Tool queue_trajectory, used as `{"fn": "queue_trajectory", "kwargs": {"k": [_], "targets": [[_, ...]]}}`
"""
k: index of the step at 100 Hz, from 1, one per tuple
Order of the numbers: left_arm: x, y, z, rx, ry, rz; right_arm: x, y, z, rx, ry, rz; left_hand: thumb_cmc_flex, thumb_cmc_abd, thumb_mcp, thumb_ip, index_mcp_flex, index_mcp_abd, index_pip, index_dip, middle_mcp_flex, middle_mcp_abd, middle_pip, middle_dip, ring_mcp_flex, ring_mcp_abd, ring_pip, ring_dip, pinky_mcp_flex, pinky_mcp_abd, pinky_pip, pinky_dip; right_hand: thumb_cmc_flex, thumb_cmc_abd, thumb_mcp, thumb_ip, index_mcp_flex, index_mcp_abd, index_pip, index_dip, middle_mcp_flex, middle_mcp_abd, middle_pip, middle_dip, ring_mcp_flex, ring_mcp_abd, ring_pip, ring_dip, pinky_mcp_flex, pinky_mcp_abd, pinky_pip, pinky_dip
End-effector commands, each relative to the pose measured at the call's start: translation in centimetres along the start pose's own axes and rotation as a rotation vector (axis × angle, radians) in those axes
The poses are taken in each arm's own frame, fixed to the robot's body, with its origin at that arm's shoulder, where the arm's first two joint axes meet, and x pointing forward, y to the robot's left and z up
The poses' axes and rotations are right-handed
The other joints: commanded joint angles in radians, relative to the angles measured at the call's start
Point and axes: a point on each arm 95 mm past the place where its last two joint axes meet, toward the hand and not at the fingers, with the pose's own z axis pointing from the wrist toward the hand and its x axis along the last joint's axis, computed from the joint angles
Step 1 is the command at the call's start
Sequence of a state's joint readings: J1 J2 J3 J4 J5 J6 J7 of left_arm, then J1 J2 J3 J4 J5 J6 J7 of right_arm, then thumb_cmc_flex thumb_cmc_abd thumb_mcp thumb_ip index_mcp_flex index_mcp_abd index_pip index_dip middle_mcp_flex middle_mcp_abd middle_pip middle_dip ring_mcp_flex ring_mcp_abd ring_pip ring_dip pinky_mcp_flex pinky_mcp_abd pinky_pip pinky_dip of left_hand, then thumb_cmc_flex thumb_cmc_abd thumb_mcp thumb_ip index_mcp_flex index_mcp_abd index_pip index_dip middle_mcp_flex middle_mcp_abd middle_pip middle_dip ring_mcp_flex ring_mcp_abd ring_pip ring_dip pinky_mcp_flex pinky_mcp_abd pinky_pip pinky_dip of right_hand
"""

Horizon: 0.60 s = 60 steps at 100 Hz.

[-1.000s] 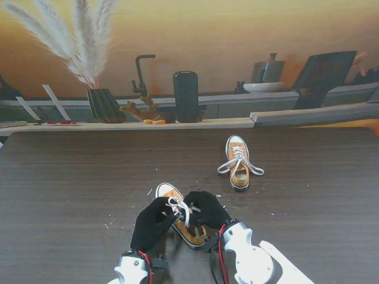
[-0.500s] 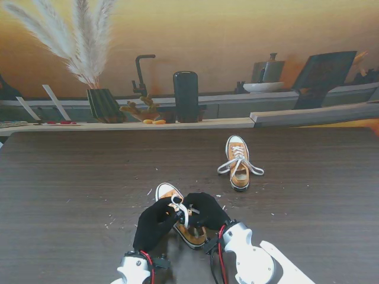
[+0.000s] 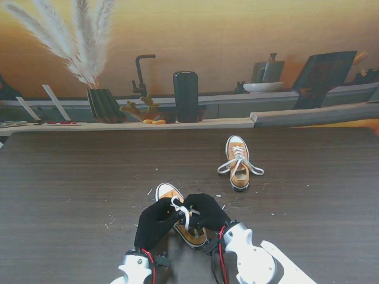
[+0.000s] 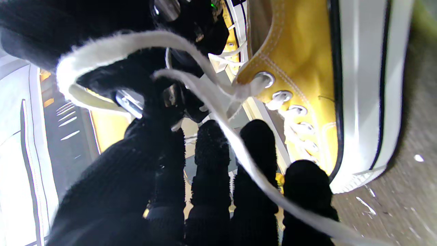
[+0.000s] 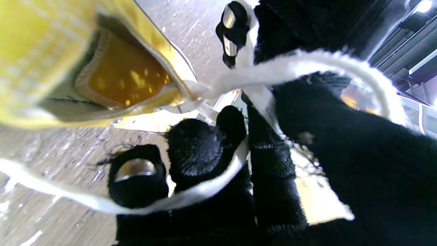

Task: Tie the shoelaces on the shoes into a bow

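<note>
Left hand (image 3: 155,223) and right hand (image 3: 204,210) both have fingers pinched on white lace (image 3: 181,210) over near shoe (image 3: 177,225); keep loops taut, pull evenly apart.

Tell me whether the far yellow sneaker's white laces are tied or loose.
Tied: the far yellow sneaker's white laces are in a bow, with a loop out to each side.

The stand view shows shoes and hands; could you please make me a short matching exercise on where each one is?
Things:
1. near shoe
2. far shoe
3. left hand
4. right hand

Places or states:
A. alone, farther from me, to the right
B. between both hands
C. at the lace, left side
D. at the lace, right side

Pairs: 1-B, 2-A, 3-C, 4-D
</note>
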<state>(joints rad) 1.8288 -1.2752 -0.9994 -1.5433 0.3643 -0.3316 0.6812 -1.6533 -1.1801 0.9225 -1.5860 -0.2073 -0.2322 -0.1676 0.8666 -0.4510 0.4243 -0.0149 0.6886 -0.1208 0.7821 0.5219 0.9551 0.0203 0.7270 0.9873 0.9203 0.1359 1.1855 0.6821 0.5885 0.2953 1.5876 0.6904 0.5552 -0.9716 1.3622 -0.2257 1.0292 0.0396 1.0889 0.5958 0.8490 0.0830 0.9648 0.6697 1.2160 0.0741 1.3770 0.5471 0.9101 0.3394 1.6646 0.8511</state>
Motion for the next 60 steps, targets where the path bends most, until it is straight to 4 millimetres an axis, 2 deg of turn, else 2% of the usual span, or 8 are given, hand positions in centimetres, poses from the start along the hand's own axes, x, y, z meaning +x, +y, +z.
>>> {"fn": "queue_trajectory", "kwargs": {"k": [1,27,60], "targets": [[0.2,0.5,0.0,-0.026,0.001,0.0,0.5,-0.3,0.0,0.016,0.018,0.004,0.07,-0.018,0.003,0.009,0.026,-0.116,0.106,0.067,0.007,-0.014,-0.007,0.033,0.025,-0.017,0.002,0.026,0.011,0.011,-0.004,0.002,0.022,-0.01,0.07,0.044,0.036,-0.126,0.018,0.023,0.022,0.0,0.0,-0.001,0.029,-0.013,0.004,-0.003,0.01,-0.004,0.03,-0.006],[0.1,-0.1,-0.2,-0.035,-0.002,0.003,0.6,0.0,0.0,-0.009,0.014,0.007,-0.026,-0.027,0.198,0.027,-0.106,-0.012,0.223,0.198,-0.032,-0.013,0.005,0.067,0.01,-0.006,0.001,0.028,-0.003,0.018,0.0,0.015,0.023,-0.007,0.071,0.043,0.036,-0.126,0.018,0.024,0.021,0.0,-0.001,0.0,0.029,-0.013,0.004,-0.003,0.01,-0.004,0.03,-0.006],[0.0,-0.6,-0.4,-0.035,-0.011,0.014,0.5,0.0,-0.1,-0.012,0.012,0.007,-0.082,-0.004,0.273,0.039,-0.202,0.019,0.298,0.301,-0.087,-0.006,0.025,0.062,-0.008,-0.004,-0.003,0.028,-0.007,0.017,0.0,0.02,0.023,-0.006,0.071,0.044,0.036,-0.127,0.018,0.025,0.022,-0.001,-0.001,0.0,0.027,-0.013,0.004,-0.003,0.007,-0.004,0.028,-0.007]]}}
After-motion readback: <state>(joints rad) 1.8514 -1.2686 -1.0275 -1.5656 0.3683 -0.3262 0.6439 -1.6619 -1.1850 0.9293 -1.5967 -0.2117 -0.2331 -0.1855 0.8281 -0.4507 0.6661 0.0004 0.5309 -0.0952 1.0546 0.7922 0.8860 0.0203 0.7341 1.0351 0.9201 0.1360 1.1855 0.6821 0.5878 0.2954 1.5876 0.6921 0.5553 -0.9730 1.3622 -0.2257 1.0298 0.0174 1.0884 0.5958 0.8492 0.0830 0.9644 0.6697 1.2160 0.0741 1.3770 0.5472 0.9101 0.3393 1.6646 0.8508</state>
